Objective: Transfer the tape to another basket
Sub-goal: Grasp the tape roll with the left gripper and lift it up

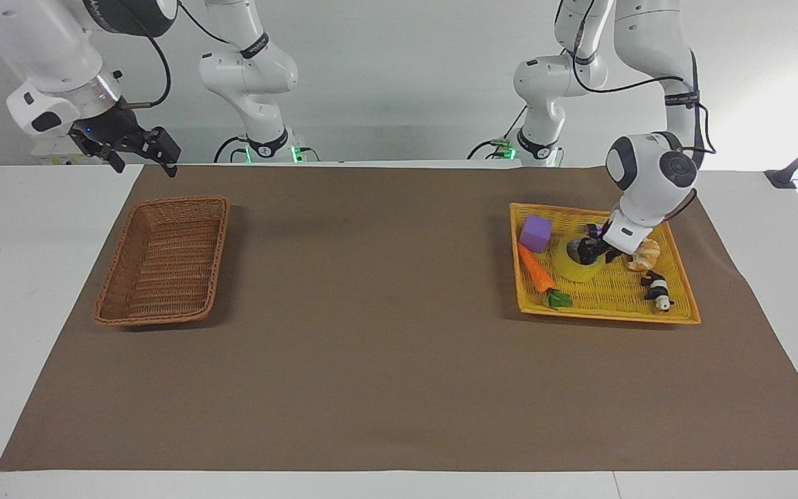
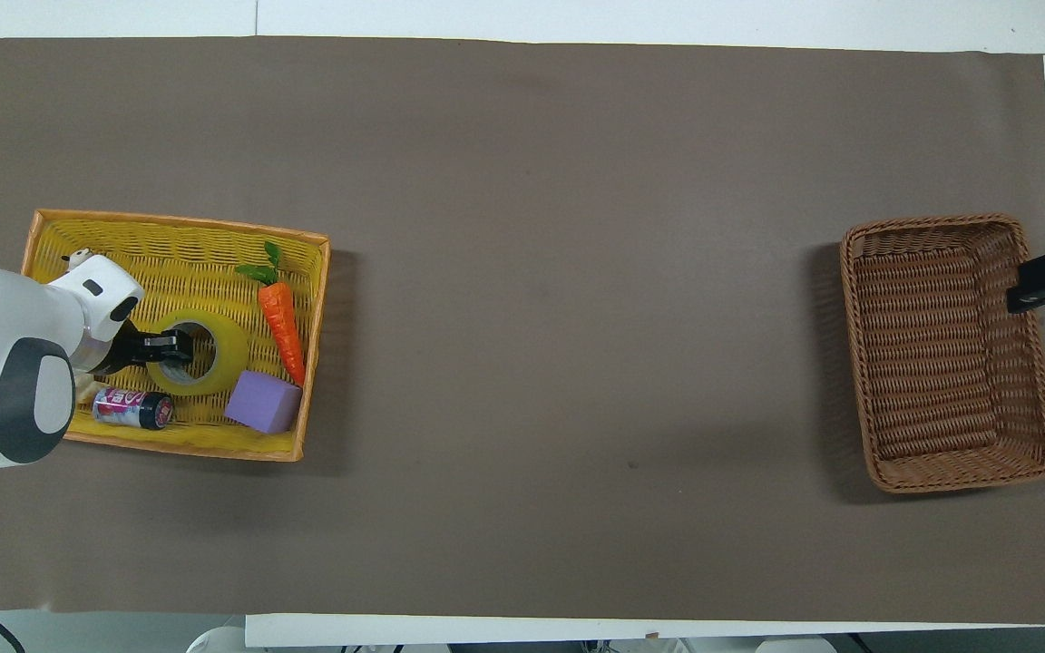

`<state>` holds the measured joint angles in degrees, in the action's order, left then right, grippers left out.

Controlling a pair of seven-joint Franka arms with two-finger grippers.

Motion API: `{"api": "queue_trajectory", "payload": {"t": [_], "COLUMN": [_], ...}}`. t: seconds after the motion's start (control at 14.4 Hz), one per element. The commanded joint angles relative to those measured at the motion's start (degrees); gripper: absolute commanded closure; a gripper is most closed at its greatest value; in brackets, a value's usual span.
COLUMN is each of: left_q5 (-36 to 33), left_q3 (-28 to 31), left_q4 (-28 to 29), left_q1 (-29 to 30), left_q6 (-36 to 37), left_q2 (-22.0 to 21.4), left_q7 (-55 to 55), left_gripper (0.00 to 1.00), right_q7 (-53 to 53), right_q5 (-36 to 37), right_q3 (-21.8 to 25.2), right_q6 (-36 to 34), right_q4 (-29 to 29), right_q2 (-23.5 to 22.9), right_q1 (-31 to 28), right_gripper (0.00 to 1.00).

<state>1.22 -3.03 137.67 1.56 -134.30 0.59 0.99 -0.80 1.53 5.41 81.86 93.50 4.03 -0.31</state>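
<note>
Evidently the left gripper is closing on the tape's wall, one finger inside the core; light, stiff, smooth-sided roll.

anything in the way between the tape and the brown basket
Nothing visible does. The tape lies in the yellow basket at the left gripper; only bare brown mat stretches to the brown basket.

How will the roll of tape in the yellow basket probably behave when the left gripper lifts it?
The tape looks stiff, so it should keep its ring shape. Lying flat, it probably won't roll. Held by one wall in the left gripper, it may tilt.
</note>
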Motion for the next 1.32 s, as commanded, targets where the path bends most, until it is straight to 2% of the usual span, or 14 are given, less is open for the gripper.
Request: {"api": "queue_trajectory", "payload": {"t": [0.0,0.21,0.42,0.56,0.7,0.84,0.98,1.11,1.25], "left_q5": [0.2,0.3,1.8,7.6,14.8,18.3,18.5,18.6,18.6], "left_q3": [0.4,0.4,0.2,0.1,0.1,0.0,0.0,0.0,0.0], "left_q4": [0.5,-4.2,-16.3,-22.8,-24.5,-26.8,-28.2,-29.4,-29.3], "left_q1": [-0.6,-0.5,-0.7,-2.2,-5.5,-12.5,-19.7,-26.9,-30.4], "left_q6": [-1.0,1.9,16.5,23.1,24.2,23.8,23.4,19.4,18.3], "left_q2": [-0.3,0.5,0.9,0.7,-0.1,-0.4,-0.4,-0.2,-0.2], "left_q7": [0.6,0.6,0.8,0.9,3.8,11.0,20.7,28.8,30.9], "left_gripper": [0.98,1.0,1.0,1.0,1.0,1.0,1.0,1.0,1.0], "right_q7": [1.1,2.6,7.7,8.4,10.1,11.2,13.4,14.2,16.2], "right_q5": [-0.3,-1.0,-9.4,-13.6,-20.0,-24.5,-32.2,-36.1,-40.4], "right_q3": [-0.7,-0.8,-0.3,-0.1,-0.1,-0.6,-0.6,-0.6,-0.6], "right_q6": [0.0,-1.3,-1.4,-2.5,-1.8,0.7,2.4,4.2,4.3], "right_q4": [1.2,1.3,1.7,2.0,2.6,4.1,8.3,10.9,14.1], "right_q2": [1.2,1.2,1.3,1.4,1.4,1.9,2.6,2.9,2.9], "right_q1": [-0.3,0.0,-1.0,-1.1,-0.6,0.4,1.0,0.9,0.3], "right_gripper": [0.0,0.0,0.0,0.0,0.0,0.0,0.0,0.0,0.0]}}
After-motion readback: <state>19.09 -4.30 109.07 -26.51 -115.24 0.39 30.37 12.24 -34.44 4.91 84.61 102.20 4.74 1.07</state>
